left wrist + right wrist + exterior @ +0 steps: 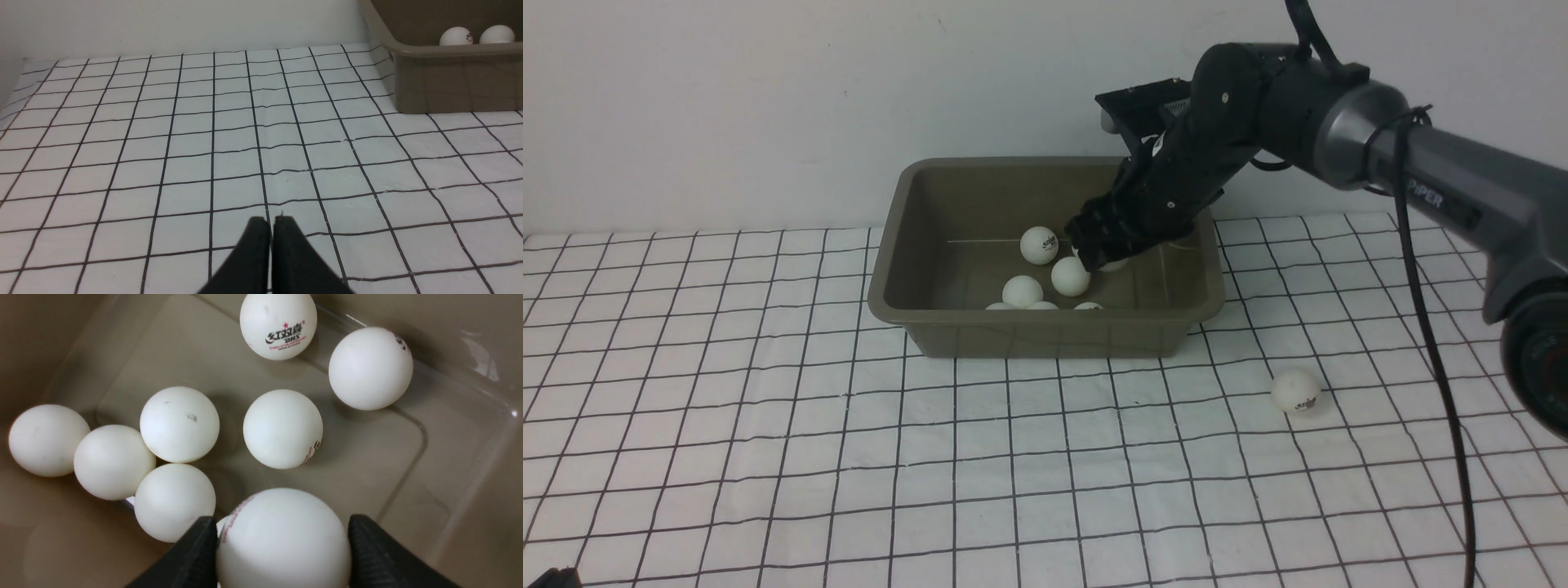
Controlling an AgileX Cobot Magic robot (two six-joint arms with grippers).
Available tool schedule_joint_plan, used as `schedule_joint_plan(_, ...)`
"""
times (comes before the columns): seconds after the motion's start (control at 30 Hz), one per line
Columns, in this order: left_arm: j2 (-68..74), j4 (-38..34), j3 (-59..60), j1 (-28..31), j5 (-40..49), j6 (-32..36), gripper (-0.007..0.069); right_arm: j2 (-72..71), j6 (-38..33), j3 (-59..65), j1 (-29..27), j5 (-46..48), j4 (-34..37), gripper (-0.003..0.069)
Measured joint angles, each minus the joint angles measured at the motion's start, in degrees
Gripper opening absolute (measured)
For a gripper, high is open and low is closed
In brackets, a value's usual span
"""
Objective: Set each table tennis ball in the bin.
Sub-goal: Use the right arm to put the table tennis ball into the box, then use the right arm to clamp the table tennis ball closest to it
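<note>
White cloth with thin black grid lines covers the counter (768,457), w/ a plain pale wall behind. At about 12 o'clock on the cloth sits the bin (1045,331), a smooth olive-brown plastic tub w/ round corners and a flared rim. Inside it lie round, matte white table tennis balls (179,424); some have a small dark logo. One more ball (1295,390) rests alone on the cloth at about 4 o'clock from the bin, well apart from it. The right gripper (282,543), black w/ ribbed pads, reaches down into the bin and grasps a held ball (284,539), one finger on each side. The left gripper (271,228) hangs low over bare cloth, its two black fingers pressed together, clenched on nothing.
</note>
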Motion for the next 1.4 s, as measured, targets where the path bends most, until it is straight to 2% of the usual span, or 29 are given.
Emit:
schedule_joint_plan(0.2,0.0,0.0,0.0,0.0,0.0,0.0,-0.0004,0.2,0.2,0.0,0.0,0.1,0.0,0.0453)
schedule_joint_plan(0.4,0.0,0.0,0.0,0.0,0.0,0.0,-0.0004,-1.0,0.2,0.0,0.0,3.1,-1.4,0.0464)
schedule_joint_plan(0.57,0.0,0.0,0.0,0.0,0.0,0.0,-0.0004,-4.8,0.4,-3.8,0.0,12.3,-9.1,0.0465)
schedule_joint_plan(0.7,0.0,0.0,0.0,0.0,0.0,0.0,-0.0004,-9.1,4.0,-4.8,-1.3,14.4,-14.2,0.0465)
schedule_joint_plan(0.8,0.0,0.0,0.0,0.0,0.0,0.0,-0.0004,-11.7,5.6,-4.7,-2.6,14.6,-14.6,0.0465)
schedule_joint_plan(1.0,0.0,0.0,0.0,0.0,0.0,0.0,-0.0004,-22.4,7.3,4.0,-8.9,14.7,-14.9,0.0465)
schedule_joint_plan(1.17,0.0,0.0,0.0,0.0,0.0,0.0,-0.0004,-28.4,7.5,17.4,-13.5,14.9,-14.2,0.0465)
schedule_joint_plan(1.4,0.0,0.0,0.0,0.0,0.0,0.0,-0.0004,-28.3,6.3,26.9,-13.9,14.4,-8.7,0.0465)
